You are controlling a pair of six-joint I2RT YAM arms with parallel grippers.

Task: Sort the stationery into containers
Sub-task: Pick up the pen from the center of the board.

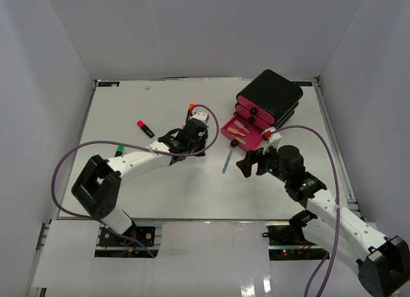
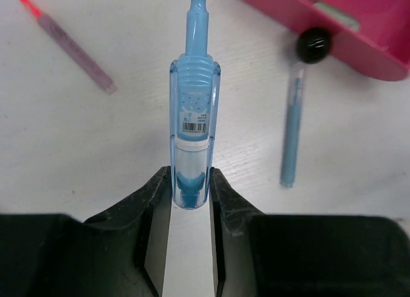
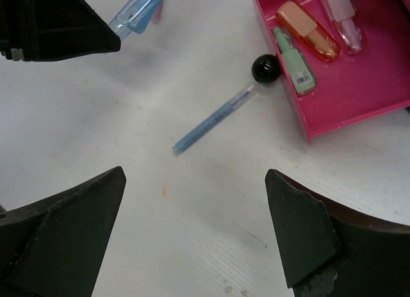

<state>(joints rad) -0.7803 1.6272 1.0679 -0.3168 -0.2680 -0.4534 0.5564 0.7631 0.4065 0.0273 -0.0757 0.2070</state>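
Observation:
My left gripper point(image 2: 191, 182) is shut on the rear end of a clear blue pen point(image 2: 194, 111), held a little above the table left of the drawers point(image 1: 269, 95). The bottom pink drawer point(image 1: 251, 141) is pulled open; its wall point(image 3: 359, 98) encloses an orange item point(image 3: 307, 31), a green item point(image 3: 295, 70) and a clear pink one point(image 3: 343, 15). A thin blue pen point(image 3: 211, 121) lies on the table by the drawer's knob point(image 3: 264, 68). My right gripper point(image 3: 195, 226) is open and empty, just short of that pen.
A black highlighter with a pink cap point(image 1: 145, 128) lies at the left. A purple pen with a red-orange tip point(image 2: 73, 47) lies beyond my left gripper point(image 1: 194, 136). The two upper drawers are closed. White walls surround the table.

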